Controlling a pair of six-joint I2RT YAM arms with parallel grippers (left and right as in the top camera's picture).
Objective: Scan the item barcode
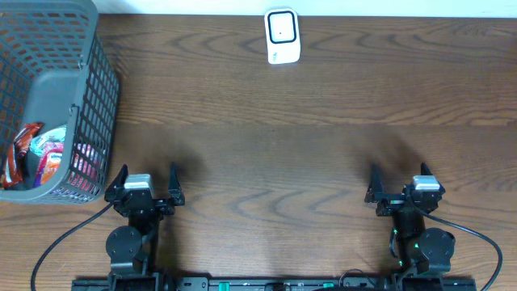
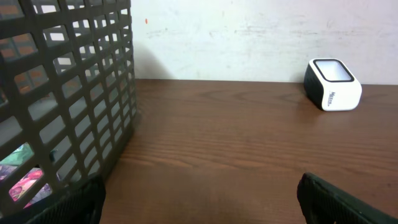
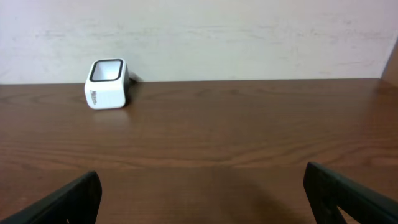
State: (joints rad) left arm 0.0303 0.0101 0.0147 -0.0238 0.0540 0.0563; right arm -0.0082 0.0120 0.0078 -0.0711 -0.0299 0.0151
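Note:
Several colourful snack packets [image 1: 48, 162] lie at the bottom of a dark grey mesh basket [image 1: 101, 105] at the table's left; no barcode shows on them. A white barcode scanner [image 1: 283, 36] with a dark window stands at the far middle edge. My left gripper [image 1: 149, 174] rests near the front edge, just right of the basket, open with nothing between its fingers. My right gripper [image 1: 399, 174] stands at the front right, open as well. In the left wrist view the basket [image 2: 62, 93] fills the left and the scanner [image 2: 333, 84] sits far right. The right wrist view shows the scanner [image 3: 107, 84] at far left.
The brown wooden table [image 1: 266, 137] stretches between the grippers and the scanner. A pale wall [image 3: 236, 37] runs behind the table's far edge. Black cables [image 1: 60, 242] trail from both arm bases at the front.

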